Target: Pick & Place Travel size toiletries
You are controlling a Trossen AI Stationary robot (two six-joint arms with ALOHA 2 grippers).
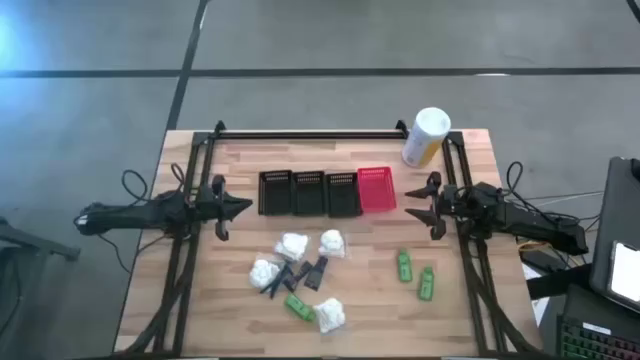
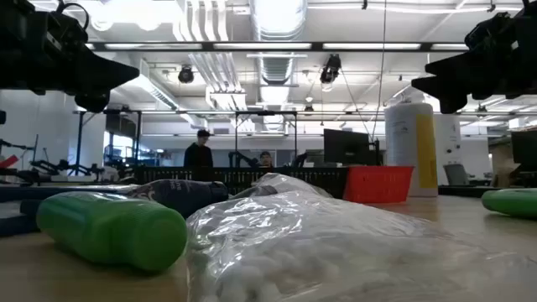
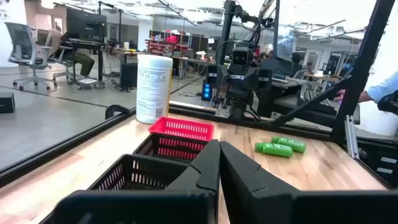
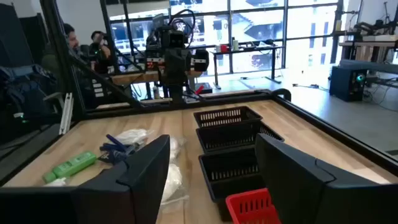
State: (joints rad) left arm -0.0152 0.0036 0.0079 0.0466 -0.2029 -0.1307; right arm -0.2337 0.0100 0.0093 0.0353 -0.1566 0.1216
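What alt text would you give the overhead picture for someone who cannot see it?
Two dark robot arms wait at a wooden table, left gripper shut, right gripper open. Between them lie green bottles, white bundles and dark tubes, before four baskets.

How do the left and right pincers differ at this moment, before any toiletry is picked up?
The left pincer has its fingers closed together, tips touching, as its wrist view shows; the right pincer is spread wide, with a clear gap between its fingers. The left pincer sits beside the black baskets; the right sits beside the red basket. Both hang above the table, holding nothing, pointing inward at each other.
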